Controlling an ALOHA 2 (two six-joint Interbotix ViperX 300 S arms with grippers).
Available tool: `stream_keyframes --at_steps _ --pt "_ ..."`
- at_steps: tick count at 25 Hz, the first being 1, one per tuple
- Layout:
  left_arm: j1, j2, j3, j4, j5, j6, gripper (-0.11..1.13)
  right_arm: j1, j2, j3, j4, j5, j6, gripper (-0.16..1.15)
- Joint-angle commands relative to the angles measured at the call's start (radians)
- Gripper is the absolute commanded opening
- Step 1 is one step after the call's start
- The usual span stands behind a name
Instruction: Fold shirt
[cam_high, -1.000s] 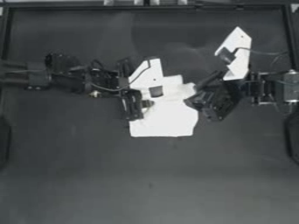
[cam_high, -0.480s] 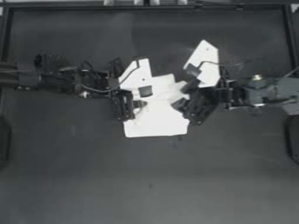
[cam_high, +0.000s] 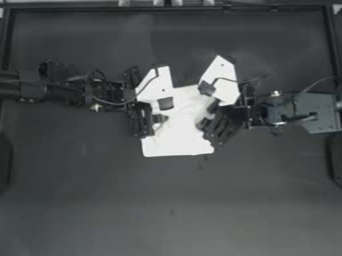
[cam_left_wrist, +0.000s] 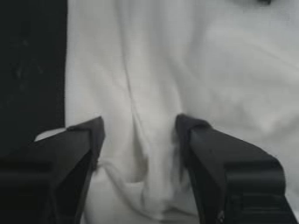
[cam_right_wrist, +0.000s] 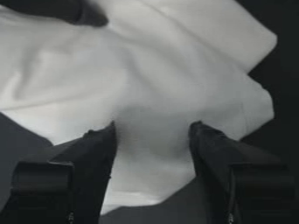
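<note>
1. The shirt lies near the middle of the dark table, a little toward the far side, as a compact, bunched white shape between the two arms.
2. Seen from above, its long axis runs from the far side of the table toward the near side. The near end is a fairly straight edge, slightly slanted, and the far end is hidden under the arms' two white, pointed camera mounts.
3. One mount stands on the left arm and the other, taller one on the right arm, with a dark notch of table showing between them.
4. The left gripper reaches in from the left and sits at the shirt's left edge, pointing toward the right.
5. In the left wrist view its jaws stand moderately apart, with a ridge of wrinkled white cloth rising between them. The cloth fills the gap, though I cannot tell how firmly it is pinched.
6. The right gripper comes in from the right and sits on the shirt's right edge, angled toward the far-left.
7. In the right wrist view its jaws are likewise apart, with a soft mound of the fabric gathered between them.
8. The two grippers are near each other, with only the shirt's middle between them.
</note>
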Motion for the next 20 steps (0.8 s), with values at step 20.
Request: stream_keyframes --at_steps 20 --pt "-0.061 -0.018 0.018 -0.043 0.005 -0.006 0.87 0.075 0.089 -0.003 0.078 -0.054 0.002 0.85"
